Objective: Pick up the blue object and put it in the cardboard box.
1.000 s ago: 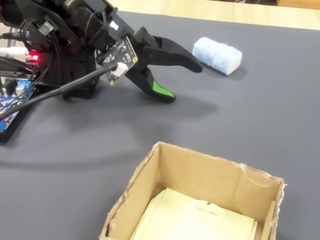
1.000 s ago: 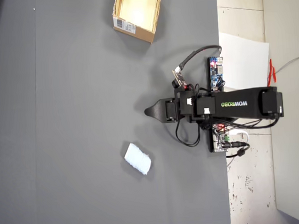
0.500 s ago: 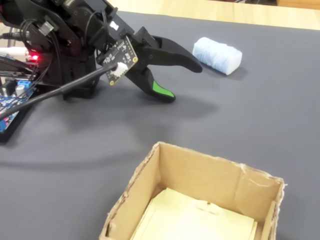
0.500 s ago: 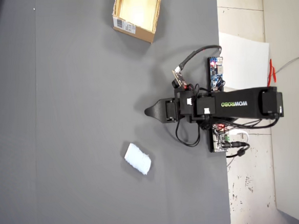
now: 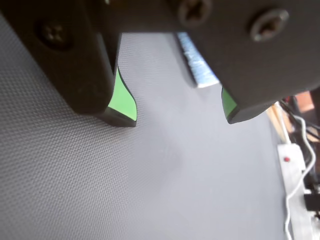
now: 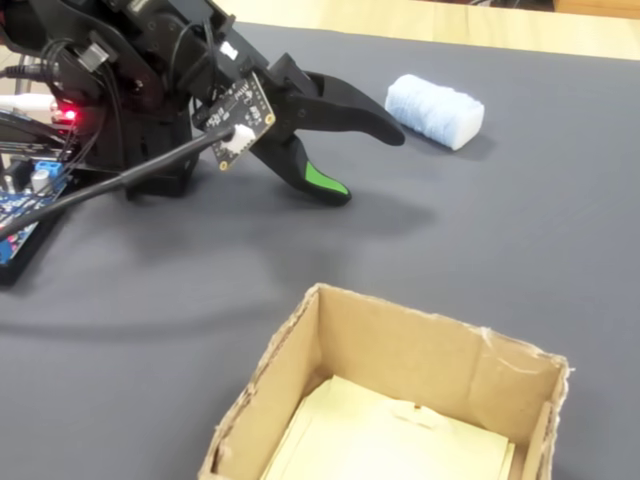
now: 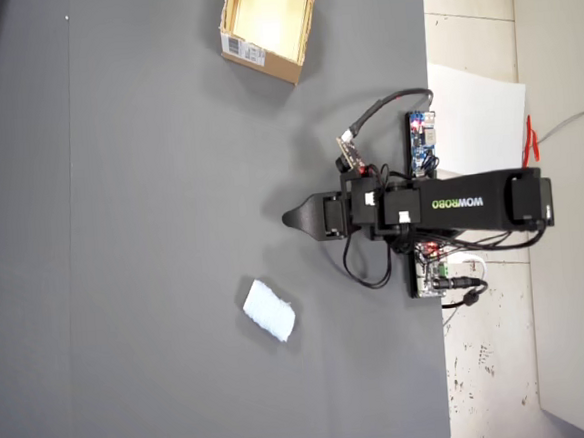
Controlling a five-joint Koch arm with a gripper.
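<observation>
The blue object (image 6: 435, 110), a pale, soft rounded block, lies on the dark grey mat. In the overhead view it (image 7: 269, 310) sits below and left of my gripper (image 7: 292, 219). In the fixed view my gripper (image 6: 368, 165) hangs open just above the mat. Its upper finger points at the block with a small gap left. The wrist view shows both green-padded jaws wide apart around bare mat, gripper (image 5: 180, 117), and the blue object (image 5: 197, 62) lies beyond, partly behind the right jaw. The cardboard box (image 6: 400, 350) stands open-topped in front; overhead, this box (image 7: 250, 51) is at the mat's top.
The arm's base (image 7: 471, 203) sits at the mat's right edge with circuit boards (image 7: 423, 142) and cables (image 7: 384, 107) around it. A red light (image 6: 68, 115) glows by the base. White paper (image 7: 475, 116) lies off the mat to the right.
</observation>
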